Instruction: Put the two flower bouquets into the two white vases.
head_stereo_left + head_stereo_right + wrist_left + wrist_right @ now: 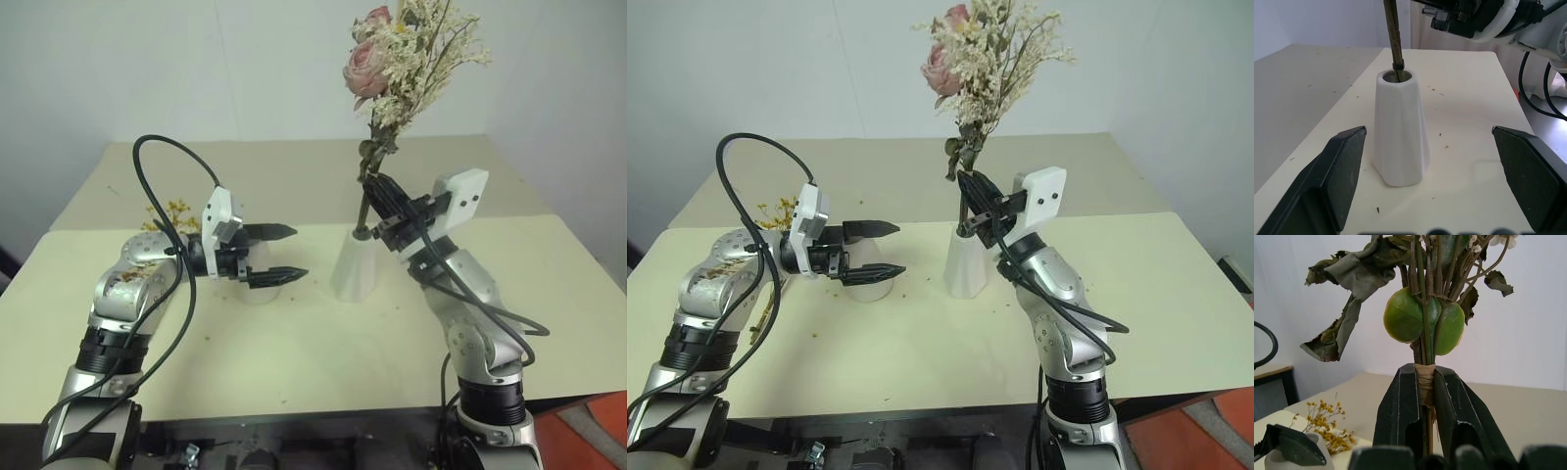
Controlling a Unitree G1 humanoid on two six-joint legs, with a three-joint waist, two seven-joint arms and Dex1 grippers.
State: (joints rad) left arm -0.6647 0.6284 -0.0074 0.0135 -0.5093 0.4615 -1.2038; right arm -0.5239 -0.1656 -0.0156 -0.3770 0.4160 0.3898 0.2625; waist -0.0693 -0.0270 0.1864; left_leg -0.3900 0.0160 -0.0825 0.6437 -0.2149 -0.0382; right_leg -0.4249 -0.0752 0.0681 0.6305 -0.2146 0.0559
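1. Cream tabletop (294, 362) against a white wall: our right gripper (384, 208) clamps the pink-rose bouquet (407, 59), stems already inside the narrow-necked vase (358, 264).
2. Our left gripper (279, 255) gapes empty above the wide-mouthed vase (867, 284); the yellow bouquet (174, 213) lies far left.
3. Releasing now, the top-heavy bouquet could tip its vase.

The 2 eye views look forward and down from head height over a cream table (323, 352) toward a pale wall; they share nearly the whole scene, one set slightly sideways of the other. The left wrist view sits above the tabletop, looking forward and down along its own fingers (1344, 171) at the narrow-necked vase (1399, 132) close by. The right wrist view looks upward along its fingers (1400, 406), very close to the pink-rose bouquet (1425, 323). Both wrist views show things also visible from the head.
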